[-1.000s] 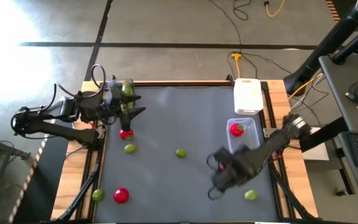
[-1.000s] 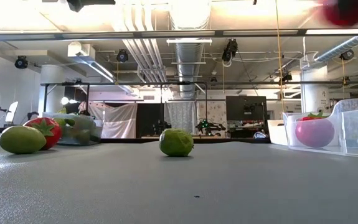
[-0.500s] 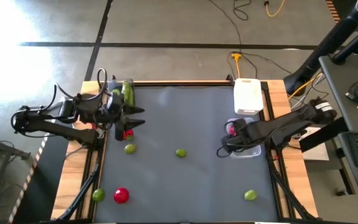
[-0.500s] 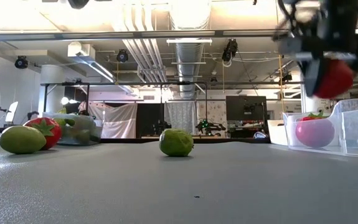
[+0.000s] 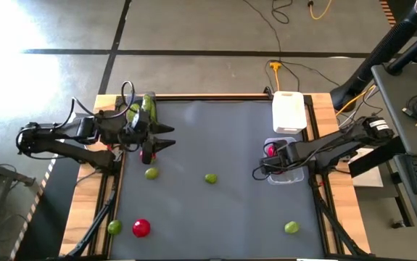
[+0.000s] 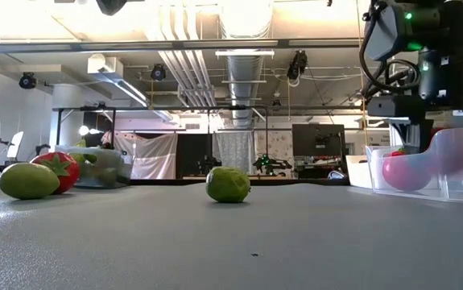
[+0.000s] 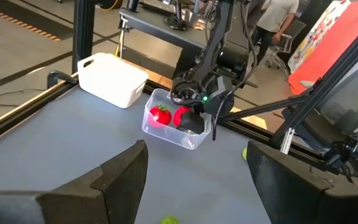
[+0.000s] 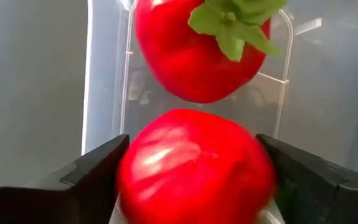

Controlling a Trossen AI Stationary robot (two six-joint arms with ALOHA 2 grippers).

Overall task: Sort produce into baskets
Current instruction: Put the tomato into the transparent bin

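My right pincer (image 8: 194,171), spread wide around a tomato (image 8: 194,165), hangs directly over the clear bin (image 5: 284,161) (another tomato (image 8: 200,50) already inside).

The right arm reaches in from the table's right edge, its forearm angled across toward the middle, the wrist bent down so the right gripper (image 5: 272,164) hangs low near the right side of the table. Its two dark fingers (image 8: 88,171) stand apart, one on either side of a red tomato (image 8: 194,168) lying between them. The left arm stretches along the table's left edge, elbow folded, with the left gripper (image 5: 166,138) held level above the surface and pointing across the table, its fingers (image 7: 113,180) spread, nothing between them.
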